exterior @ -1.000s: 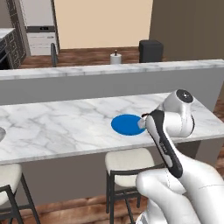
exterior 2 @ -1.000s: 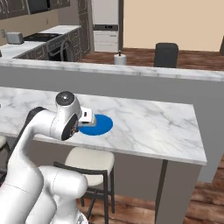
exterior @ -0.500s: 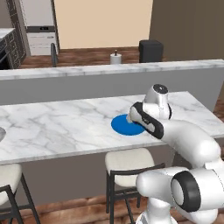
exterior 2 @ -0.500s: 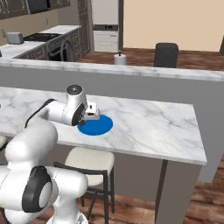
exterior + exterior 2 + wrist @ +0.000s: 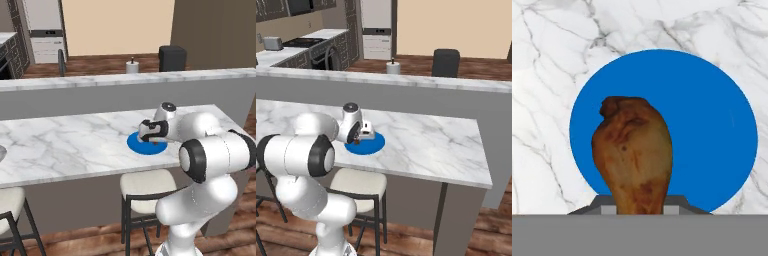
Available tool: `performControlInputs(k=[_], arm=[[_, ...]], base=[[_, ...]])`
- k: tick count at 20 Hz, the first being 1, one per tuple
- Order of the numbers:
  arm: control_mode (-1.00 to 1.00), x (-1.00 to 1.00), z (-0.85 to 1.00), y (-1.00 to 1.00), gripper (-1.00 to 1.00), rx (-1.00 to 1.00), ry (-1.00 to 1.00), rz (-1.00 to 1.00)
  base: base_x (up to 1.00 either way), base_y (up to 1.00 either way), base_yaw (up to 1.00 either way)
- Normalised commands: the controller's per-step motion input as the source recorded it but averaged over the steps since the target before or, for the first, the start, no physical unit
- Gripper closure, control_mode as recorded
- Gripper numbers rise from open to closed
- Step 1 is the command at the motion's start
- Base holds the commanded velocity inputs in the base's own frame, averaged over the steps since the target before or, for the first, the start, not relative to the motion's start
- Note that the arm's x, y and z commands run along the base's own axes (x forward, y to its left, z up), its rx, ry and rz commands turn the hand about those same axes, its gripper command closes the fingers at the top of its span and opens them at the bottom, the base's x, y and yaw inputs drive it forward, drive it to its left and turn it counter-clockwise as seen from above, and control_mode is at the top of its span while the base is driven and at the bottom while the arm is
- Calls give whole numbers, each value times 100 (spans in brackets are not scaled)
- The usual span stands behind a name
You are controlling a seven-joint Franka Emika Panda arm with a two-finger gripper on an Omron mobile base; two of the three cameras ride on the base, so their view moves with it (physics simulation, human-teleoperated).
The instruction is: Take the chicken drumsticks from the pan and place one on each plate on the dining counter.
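Counter (image 5: 60,145): long white marble dining counter, pretty bare at the left end, with stools tucked under the front edge.
Plate (image 5: 136,144): it's bright blue here, flat on the counter about mid-right. In the hand view (image 5: 712,125) it sits right under the camera.
Drumstick (image 5: 633,150): held in the pincer just above the plate, fat end pointing away and narrow end down between the fingers. A bit of brown shows under the hand in the left base view (image 5: 157,143).
Pincer (image 5: 150,134): closed on the drumstick, I think. The fingertips are in view on either side of the meat, so that's judged from how it sits between them.
Handling: light and stiff-ish but probably greasy. The narrow bone end looks like the best place to hold, and the rounded end could roll once let go.
Since a second ago: the arm has folded down and reached forward, so the hand now sits low over the plate instead of beside it.
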Motion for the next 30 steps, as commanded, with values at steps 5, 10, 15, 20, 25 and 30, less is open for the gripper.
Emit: performControlInputs(k=[5,10,15,20,25,30], arm=[[-100,52,-54,5,100,0,6,0],[-100,46,-32,0,100,0,11,0],[-100,26,-16,1,-100,0,10,0],[-100,18,-4,0,-100,0,7,0],[-100,12,0,0,-100,0,2,0],[-100,0,18,1,-100,0,0,0]], base=[[0,0,0],[0,0,0],[0,0,0],[0,0,0],[0,0,0],[0,0,0]])
